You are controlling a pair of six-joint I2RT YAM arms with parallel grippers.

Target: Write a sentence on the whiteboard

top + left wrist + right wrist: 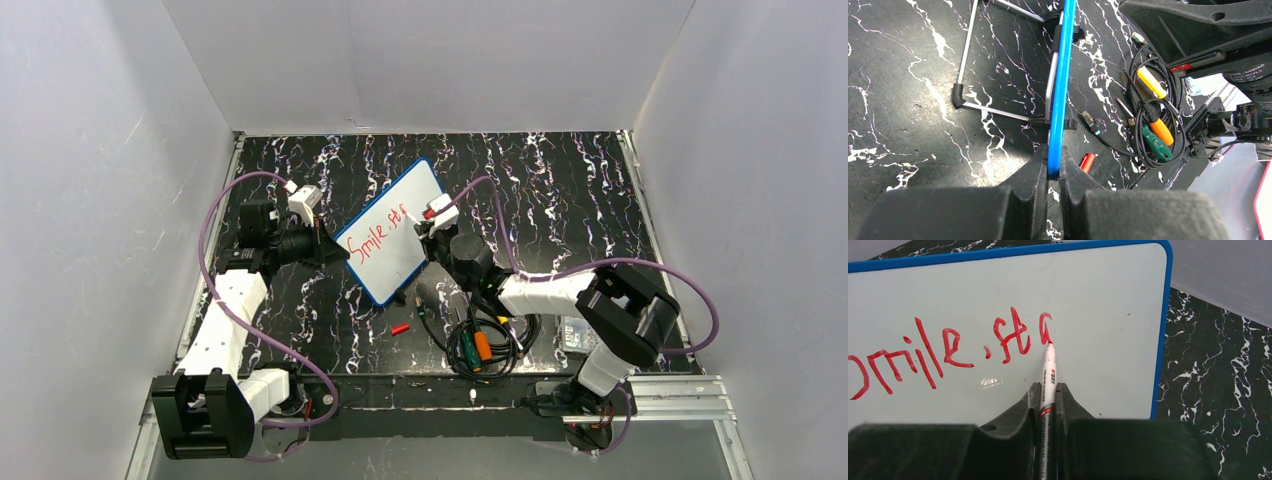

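Observation:
The whiteboard (392, 233), white with a blue rim, stands tilted on a wire stand (998, 112) in mid table. My left gripper (1053, 167) is shut on its blue edge (1060, 80); in the top view it (322, 245) is at the board's left side. My right gripper (1047, 392) is shut on a white marker (1049, 372) whose red tip touches the board. The sentence (948, 347) reads "Smile, sta" in red, one line, the last letter partly drawn. In the top view the right gripper (432, 232) is at the board's right edge.
A red marker cap (401, 327) lies on the black marbled table in front of the board; it also shows in the left wrist view (1087, 162). A tangle of black cables with orange, green and yellow tools (480, 345) lies near the right arm. Grey walls enclose the table.

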